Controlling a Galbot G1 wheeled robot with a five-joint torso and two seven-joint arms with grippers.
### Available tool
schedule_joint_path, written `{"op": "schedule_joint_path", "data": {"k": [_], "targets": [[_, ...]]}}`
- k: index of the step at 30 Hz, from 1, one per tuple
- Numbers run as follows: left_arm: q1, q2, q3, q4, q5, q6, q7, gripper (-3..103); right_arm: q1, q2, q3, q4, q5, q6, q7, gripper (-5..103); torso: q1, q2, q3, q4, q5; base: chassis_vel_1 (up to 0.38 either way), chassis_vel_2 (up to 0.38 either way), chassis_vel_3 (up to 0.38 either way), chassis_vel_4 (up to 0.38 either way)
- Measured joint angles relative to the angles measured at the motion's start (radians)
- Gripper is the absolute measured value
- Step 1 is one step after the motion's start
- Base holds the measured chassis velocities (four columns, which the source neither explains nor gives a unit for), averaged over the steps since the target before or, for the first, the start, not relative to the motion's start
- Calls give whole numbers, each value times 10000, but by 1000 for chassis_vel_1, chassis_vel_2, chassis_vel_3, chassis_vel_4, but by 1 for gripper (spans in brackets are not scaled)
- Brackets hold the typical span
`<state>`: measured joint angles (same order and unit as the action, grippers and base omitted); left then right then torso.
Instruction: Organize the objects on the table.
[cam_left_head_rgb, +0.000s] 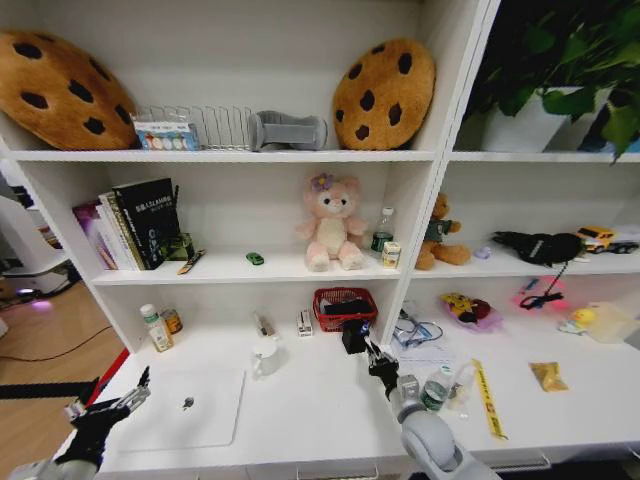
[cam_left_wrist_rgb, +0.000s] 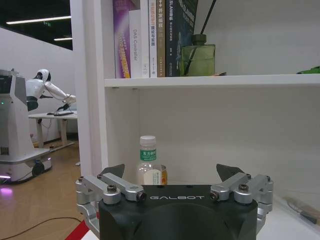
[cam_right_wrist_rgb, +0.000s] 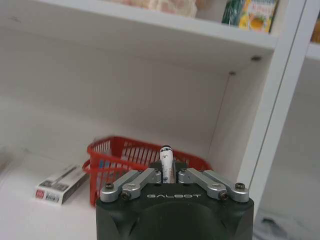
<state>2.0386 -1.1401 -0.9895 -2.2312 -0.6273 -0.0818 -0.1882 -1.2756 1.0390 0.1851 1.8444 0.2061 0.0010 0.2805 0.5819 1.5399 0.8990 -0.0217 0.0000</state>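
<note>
The right gripper (cam_right_wrist_rgb: 167, 176), clamped on an upright pen (cam_right_wrist_rgb: 166, 162), hovers just short of the red basket (cam_right_wrist_rgb: 117, 155); the left gripper (cam_left_wrist_rgb: 170, 175) gapes, idle.

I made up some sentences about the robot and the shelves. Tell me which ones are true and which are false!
1. The right gripper is shut on a white pen. True.
2. The left gripper is holding a bottle. False: it is open and holds nothing.
3. The red mesh basket sits on the white desk. True.
4. The pink plush bear lies in the basket. False: it sits on the shelf above.
</note>
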Motion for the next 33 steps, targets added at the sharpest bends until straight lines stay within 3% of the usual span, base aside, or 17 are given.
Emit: {"op": "schedule_joint_path", "data": {"k": [4,14,20,33], "targets": [[0,0,-1,0,0,0,0,100,1264,288,-518,-765,-455,745,-9,10,0,0,1,3,-2,0,0,0,0],[0,1,0,0,0,0,-1,100,3291,1131,-1696,-2795,-598,1254,41,10,1,-1,2,1,0,0,0,0,0],[0,1,0,0,0,0,0,100,3787,1570,-1833,-3640,-682,1420,110,10,1,-1,1,2,-1,0,0,0,0],[0,0,0,0,0,1,0,100,3759,1503,-1471,-4042,-675,1590,163,10,1,0,0,-1,-1,0,0,0,0]]}}
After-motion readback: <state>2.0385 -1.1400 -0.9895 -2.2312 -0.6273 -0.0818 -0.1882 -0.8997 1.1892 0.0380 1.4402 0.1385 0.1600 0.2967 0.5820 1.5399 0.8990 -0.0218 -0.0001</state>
